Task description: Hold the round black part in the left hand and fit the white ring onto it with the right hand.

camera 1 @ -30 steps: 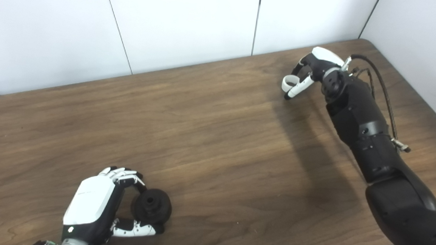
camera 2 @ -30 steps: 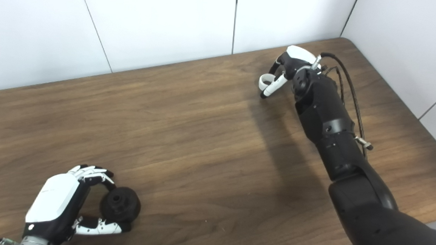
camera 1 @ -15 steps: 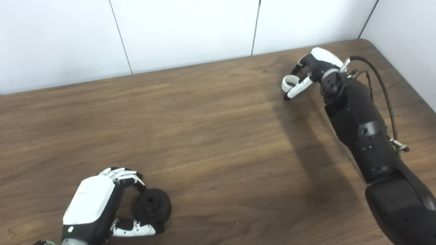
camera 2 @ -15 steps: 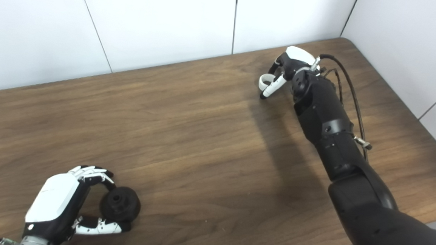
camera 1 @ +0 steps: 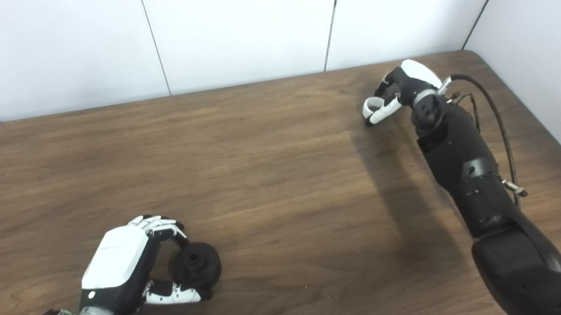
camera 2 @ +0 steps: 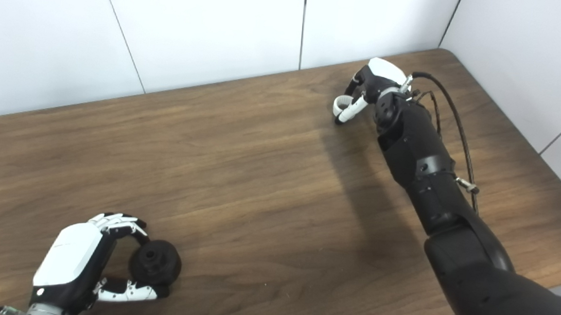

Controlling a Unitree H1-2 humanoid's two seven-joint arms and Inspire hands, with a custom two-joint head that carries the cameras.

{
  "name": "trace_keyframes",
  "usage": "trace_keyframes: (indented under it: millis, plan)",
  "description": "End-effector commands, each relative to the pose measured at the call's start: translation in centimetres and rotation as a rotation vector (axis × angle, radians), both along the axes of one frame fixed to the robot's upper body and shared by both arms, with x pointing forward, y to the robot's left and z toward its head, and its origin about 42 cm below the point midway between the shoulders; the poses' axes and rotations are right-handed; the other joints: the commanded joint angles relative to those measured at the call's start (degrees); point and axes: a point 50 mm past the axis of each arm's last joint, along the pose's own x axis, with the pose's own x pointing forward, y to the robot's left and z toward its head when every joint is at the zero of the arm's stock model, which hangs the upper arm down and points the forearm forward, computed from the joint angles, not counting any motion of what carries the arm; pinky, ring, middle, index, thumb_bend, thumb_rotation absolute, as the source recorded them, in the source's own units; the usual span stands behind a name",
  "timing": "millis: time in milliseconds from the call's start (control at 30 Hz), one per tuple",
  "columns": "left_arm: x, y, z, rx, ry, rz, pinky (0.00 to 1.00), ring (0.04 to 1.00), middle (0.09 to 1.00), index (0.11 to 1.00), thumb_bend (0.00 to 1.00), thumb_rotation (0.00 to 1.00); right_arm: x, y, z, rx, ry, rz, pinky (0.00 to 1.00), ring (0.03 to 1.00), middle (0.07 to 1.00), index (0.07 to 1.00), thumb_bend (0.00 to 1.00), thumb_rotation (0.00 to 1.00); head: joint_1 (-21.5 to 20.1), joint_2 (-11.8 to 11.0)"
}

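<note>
The round black part (camera 1: 195, 266) sits at the table's front left, held between the fingers and thumb of my left hand (camera 1: 128, 265), which is shut on it; it also shows in the right eye view (camera 2: 155, 264). The small white ring (camera 1: 371, 106) lies at the far right of the table. My right hand (camera 1: 397, 89) reaches over it with fingers curled around it and the thumb beside it. The fingers hide part of the ring. The ring looks to rest at table level.
The brown wooden table (camera 1: 279, 177) ends at white wall panels behind and at the right. Its rounded far right corner is just behind my right hand. A black cable (camera 1: 492, 112) runs along my right forearm.
My right hand's fingers are still around the white ring, and the forearm has hardly moved. The left hand and black part have not moved.
</note>
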Motion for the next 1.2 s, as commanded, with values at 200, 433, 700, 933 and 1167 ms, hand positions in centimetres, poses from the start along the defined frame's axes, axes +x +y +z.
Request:
trace_keyframes:
  millis: [200,433,700,933,1167]
  plan:
    - [-0.1,-0.3,0.8,0.013,-0.029,-0.003,0.91,0.838,0.756,0.486,0.52,0.05,-0.1,-0.8,3.3,-0.069,-0.083,0.039,0.90,0.905,0.828,0.486,0.52,0.13,1.63,0.43]
    - [-0.3,-0.9,0.8,0.017,-0.019,0.002,0.91,0.833,0.759,0.485,0.52,0.05,-1.3,2.1,5.4,-0.121,-0.087,0.211,0.93,0.939,0.853,0.487,0.52,0.14,4.05,0.96]
    - [-0.4,-2.0,0.9,0.022,-0.010,0.000,0.92,0.842,0.762,0.485,0.52,0.05,-3.4,7.1,8.3,-0.153,-0.089,0.410,0.98,0.942,0.854,0.487,0.52,0.14,8.86,1.94]
    - [-0.5,-3.1,0.7,0.027,-0.015,0.001,0.92,0.838,0.758,0.485,0.52,0.05,-6.1,11.1,9.5,-0.159,-0.116,0.591,0.98,0.936,0.831,0.486,0.52,0.14,12.54,2.44]
    - [-0.5,-4.2,0.9,0.041,-0.009,0.004,0.92,0.844,0.766,0.486,0.52,0.05,-8.6,14.5,10.2,-0.161,-0.127,0.754,0.97,0.928,0.821,0.485,0.52,0.14,16.55,3.26]
